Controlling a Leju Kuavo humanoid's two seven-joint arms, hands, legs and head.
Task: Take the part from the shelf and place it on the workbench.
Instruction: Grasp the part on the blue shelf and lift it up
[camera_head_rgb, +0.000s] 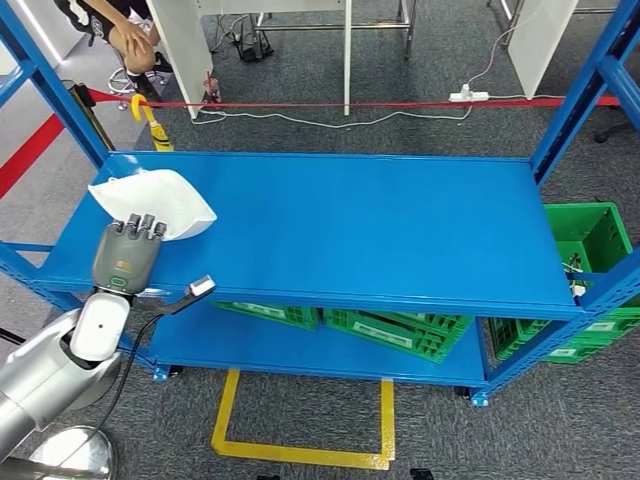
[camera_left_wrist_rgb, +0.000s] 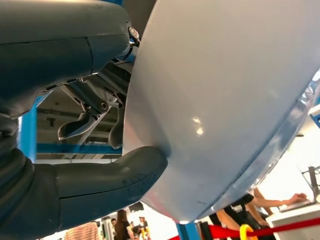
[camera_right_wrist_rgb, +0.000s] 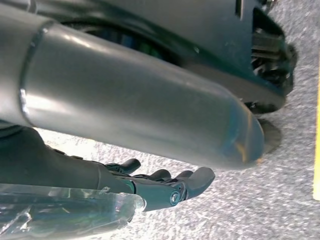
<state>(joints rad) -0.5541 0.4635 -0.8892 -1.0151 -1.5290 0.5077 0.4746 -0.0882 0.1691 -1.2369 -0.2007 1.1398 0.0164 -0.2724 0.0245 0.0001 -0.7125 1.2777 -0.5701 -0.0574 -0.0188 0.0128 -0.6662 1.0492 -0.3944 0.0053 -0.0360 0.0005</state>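
Closest to the head camera is the silver left arm, rising from the lower left to the left hand (camera_head_rgb: 127, 255), whose grey back faces up at the front edge of the shelf (camera_head_rgb: 362, 230). Its dark fingers (camera_head_rgb: 143, 226) lie over the near rim of the part (camera_head_rgb: 155, 203), a smooth white shell, pointed at one end, that is held up above the left end of the blue metal shelf board.

From the left wrist, the underside appears: the thick grey thumb (camera_left_wrist_rgb: 113, 177) presses against the glossy, pale curved belly of the part (camera_left_wrist_rgb: 226, 100), with darker fingers tucked behind its edge, so the hand grips it from above and below.

Seen from the right wrist, the right hand (camera_right_wrist_rgb: 166, 185) hangs over speckled grey carpet (camera_right_wrist_rgb: 286, 165); its dark fingers lie straight and close together with nothing between them.

Green plastic crates (camera_head_rgb: 392, 330) with a latticed wall sit on the lower shelf, another (camera_head_rgb: 596, 240) at the right end. Yellow tape (camera_head_rgb: 302, 450) marks the floor in front, and a red tape barrier (camera_head_rgb: 340, 104) runs behind.
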